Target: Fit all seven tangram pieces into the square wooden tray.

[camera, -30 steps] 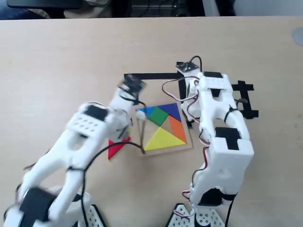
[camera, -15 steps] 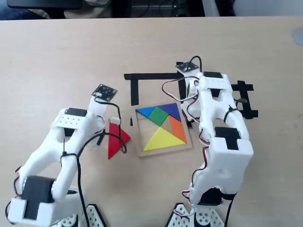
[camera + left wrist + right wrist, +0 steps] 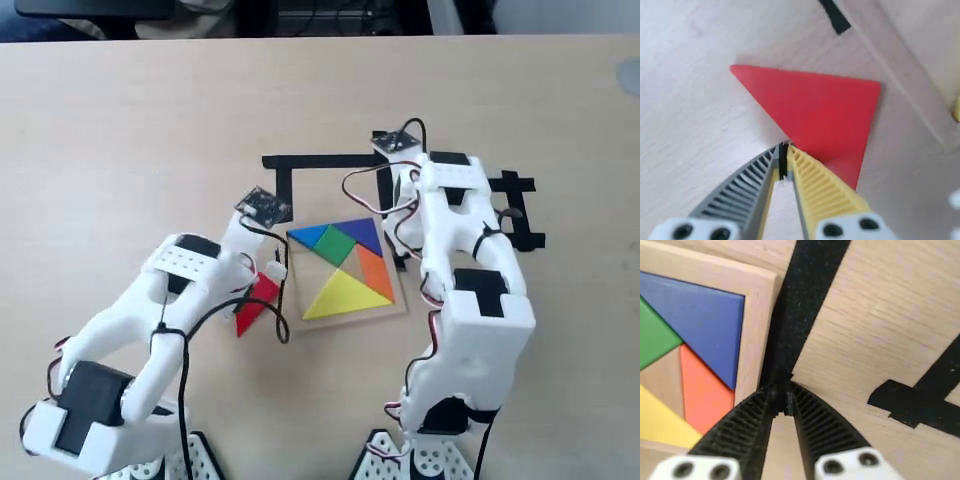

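High view is showing the tray (image 3: pixel 350 317) mid-tabletop, partly filled, with bare wood remaining. A red triangle (image 3: pixel 252 308) is lying just outside it, my closed left gripper (image 3: pixel 784 150) touching its edge. My right gripper (image 3: pixel 785 390) is resting closed and empty.

I can read no words, numbers, labels or brand marks anywhere in front of me. The nearest thing to a sign is plain black tape (image 3: pixel 325 161) stuck flat on the table (image 3: pixel 100 120): strips forming a corner outline, and farther to my right a rough cross shape. The tape carries no writing.
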### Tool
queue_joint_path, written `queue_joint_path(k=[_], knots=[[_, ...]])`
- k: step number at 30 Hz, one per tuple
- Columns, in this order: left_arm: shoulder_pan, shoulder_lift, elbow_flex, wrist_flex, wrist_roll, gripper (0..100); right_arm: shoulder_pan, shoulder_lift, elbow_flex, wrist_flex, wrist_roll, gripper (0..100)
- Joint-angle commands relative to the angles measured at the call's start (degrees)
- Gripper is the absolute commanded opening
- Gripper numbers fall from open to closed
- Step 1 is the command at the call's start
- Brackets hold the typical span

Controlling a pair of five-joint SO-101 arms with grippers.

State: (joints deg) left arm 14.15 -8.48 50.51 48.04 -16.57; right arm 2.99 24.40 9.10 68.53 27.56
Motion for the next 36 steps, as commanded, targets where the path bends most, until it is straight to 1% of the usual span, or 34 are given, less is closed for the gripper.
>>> queue_joint_path(k=[1, 2, 5, 7, 9, 13, 16, 17, 20, 24, 27, 30, 32, 33, 35, 36], knots=[[4.4, -0.3, -2.2, -1.0, 0.9, 3, -0.4, 0.0, -0.3, 0.6, 0.6, 1.1], [5.7, -0.4, -2.2, -1.0, 1.1, 3, -0.4, 0.0, -0.3, 0.6, 0.6, 1.1], [8.5, -0.4, -2.6, -1.5, 6.0, 3, -0.4, 0.0, -0.3, 0.6, 0.6, 1.1], [8.8, -0.4, -3.4, -1.1, 7.4, 3, -0.4, 0.0, -0.3, 0.6, 0.6, 1.1], [6.6, -1.0, -3.6, -1.1, 7.3, 3, -0.4, 0.0, -0.3, 0.7, 0.6, 1.1], [-0.3, -0.4, -4.0, -1.0, 7.1, 3, -0.4, 0.0, -0.3, 0.7, 0.6, 1.1], [-1.9, -0.3, -2.9, -1.2, 3.5, 3, -0.4, 0.0, -0.3, 0.7, 0.6, 1.1], [-1.6, -0.3, -2.8, -1.4, 2.8, 3, -0.5, 0.0, -0.3, 0.7, 0.6, 1.1], [0.0, -0.3, -2.7, -2.9, 4.0, 3, -1.0, 0.2, -0.5, 0.8, 0.6, 1.1], [4.7, -0.3, -2.8, -4.7, 6.2, 3, -2.9, 0.2, -0.4, 0.9, 0.5, 1.1], [8.7, -0.3, -2.8, -4.4, 6.5, 3, -2.8, 0.2, -0.3, 0.9, 0.4, 1.1], [11.3, -0.3, -2.7, -4.1, 6.7, 3, -2.7, 0.2, -0.3, 1.0, 0.4, 1.1], [12.8, -0.4, -2.7, -4.0, 9.7, 3, -2.6, 0.2, -0.3, 1.0, 0.4, 1.1], [13.3, -0.6, -2.9, -3.3, 10.8, 3, -2.6, 0.2, -0.3, 1.0, 0.4, 1.1], [13.1, -1.0, -4.1, -1.8, 10.5, 3, -2.5, 0.2, -0.3, 1.0, 0.4, 1.1], [11.6, -1.0, -5.1, -0.8, 10.0, 3, -2.5, 0.2, -0.3, 1.0, 0.4, 1.1]])
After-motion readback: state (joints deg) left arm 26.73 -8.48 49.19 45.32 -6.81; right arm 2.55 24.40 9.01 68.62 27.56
